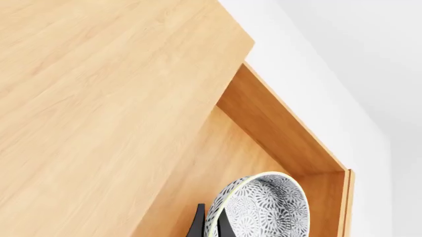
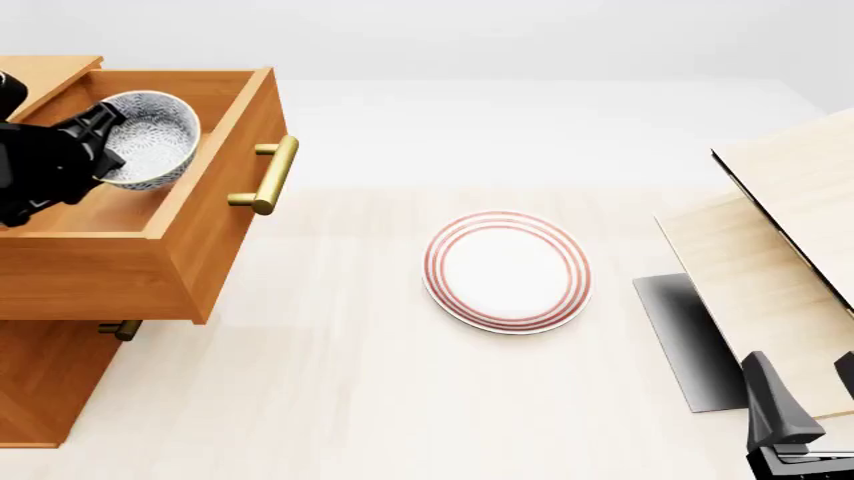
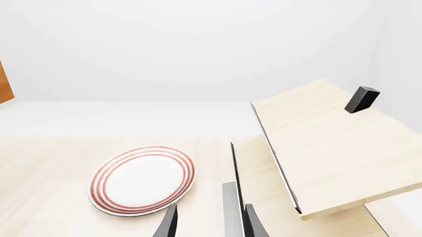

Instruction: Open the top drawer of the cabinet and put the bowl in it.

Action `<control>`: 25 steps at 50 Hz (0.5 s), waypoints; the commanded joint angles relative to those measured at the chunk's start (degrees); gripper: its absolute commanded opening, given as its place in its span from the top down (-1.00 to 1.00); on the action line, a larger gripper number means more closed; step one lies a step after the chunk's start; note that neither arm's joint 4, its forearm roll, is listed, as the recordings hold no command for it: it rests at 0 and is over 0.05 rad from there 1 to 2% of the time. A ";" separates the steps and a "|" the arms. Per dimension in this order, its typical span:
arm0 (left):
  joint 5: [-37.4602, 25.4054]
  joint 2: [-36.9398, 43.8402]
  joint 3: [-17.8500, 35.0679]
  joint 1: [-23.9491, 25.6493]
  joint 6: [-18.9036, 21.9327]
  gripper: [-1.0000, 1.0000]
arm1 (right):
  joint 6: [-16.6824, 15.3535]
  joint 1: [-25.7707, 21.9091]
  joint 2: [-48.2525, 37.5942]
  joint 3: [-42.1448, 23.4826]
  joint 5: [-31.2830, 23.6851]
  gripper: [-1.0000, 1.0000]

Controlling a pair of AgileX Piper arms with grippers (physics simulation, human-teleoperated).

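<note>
The orange-brown cabinet [image 2: 40, 380] stands at the left. Its top drawer [image 2: 200, 230] is pulled out, with its brass handle [image 2: 271, 175] facing right. My left gripper [image 2: 104, 140] is shut on the rim of the speckled bowl [image 2: 154, 135] and holds it tilted over the drawer's open inside. In the left wrist view the fingers [image 1: 224, 228] pinch the bowl [image 1: 267, 207] above the drawer floor [image 1: 224, 163]. My right gripper [image 2: 807, 392] is open and empty at the front right, far from the cabinet; it also shows in the right wrist view [image 3: 211, 222].
A flat white plate with red rings [image 2: 507, 270] lies mid-table, also in the right wrist view [image 3: 142, 179]. Pale light-wood furniture [image 2: 787, 230] stands at the right with a grey slab [image 2: 687, 340] beside it. A lower drawer handle [image 2: 120, 328] pokes out under the open drawer.
</note>
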State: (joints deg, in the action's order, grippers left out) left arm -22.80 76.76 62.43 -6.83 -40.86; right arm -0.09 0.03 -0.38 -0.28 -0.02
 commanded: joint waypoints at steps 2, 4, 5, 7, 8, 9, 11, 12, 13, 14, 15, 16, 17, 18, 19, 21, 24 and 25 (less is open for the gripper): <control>0.90 1.16 0.49 0.12 0.38 1.00 | 0.03 0.01 0.03 0.05 0.02 -1.00; 0.92 1.20 0.53 0.03 0.43 1.00 | 0.03 0.00 0.03 0.05 0.02 -1.00; 1.02 1.27 0.39 -0.08 0.41 1.00 | 0.03 0.00 0.03 0.05 0.02 -1.00; 1.10 1.37 0.34 -0.12 0.37 1.00 | 0.02 0.01 0.03 0.04 0.02 -1.00; 1.13 1.41 0.36 -0.11 0.37 1.00 | 0.02 0.00 0.03 0.04 0.02 -1.00; 1.13 1.46 0.39 -0.08 0.41 1.00 | 0.02 0.00 0.03 0.05 0.02 -1.00; 1.22 1.55 0.35 -0.10 0.38 1.00 | 0.02 0.01 0.03 0.04 0.02 -1.00; 1.27 1.58 0.30 -0.14 0.36 1.00 | 0.03 0.01 0.03 0.05 0.02 -1.00; 1.17 1.53 0.38 -0.24 0.44 1.00 | 0.02 0.00 0.03 0.05 0.02 -1.00; 1.25 1.50 0.37 -0.15 0.37 1.00 | 0.02 0.00 0.03 0.04 0.02 -1.00; 1.09 1.68 0.60 -0.19 0.54 1.00 | 0.01 0.01 0.03 0.04 0.02 -1.00; 1.21 1.60 0.54 -0.13 0.42 1.00 | 0.03 0.00 0.02 0.05 0.02 -1.00; 1.10 1.64 0.63 -0.25 0.55 1.00 | 0.02 0.00 0.03 0.04 0.02 -1.00; 1.15 1.62 0.62 -0.24 0.48 1.00 | 0.02 0.02 0.03 0.04 0.02 -1.00; 1.15 1.62 0.62 -0.24 0.48 1.00 | 0.02 0.02 0.03 0.04 0.02 -1.00; 1.10 1.66 0.83 -0.15 0.50 1.00 | 0.02 -0.01 0.02 0.05 0.02 -1.00; 0.97 1.49 0.89 -0.14 0.52 1.00 | 0.02 0.01 0.03 0.04 0.02 -1.00; 0.99 1.20 0.76 -0.17 0.45 1.00 | 0.01 0.00 0.02 0.04 0.01 -1.00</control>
State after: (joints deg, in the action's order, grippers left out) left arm -21.99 78.38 62.86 -7.18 -40.80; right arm -0.09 0.03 -0.38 -0.28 -0.02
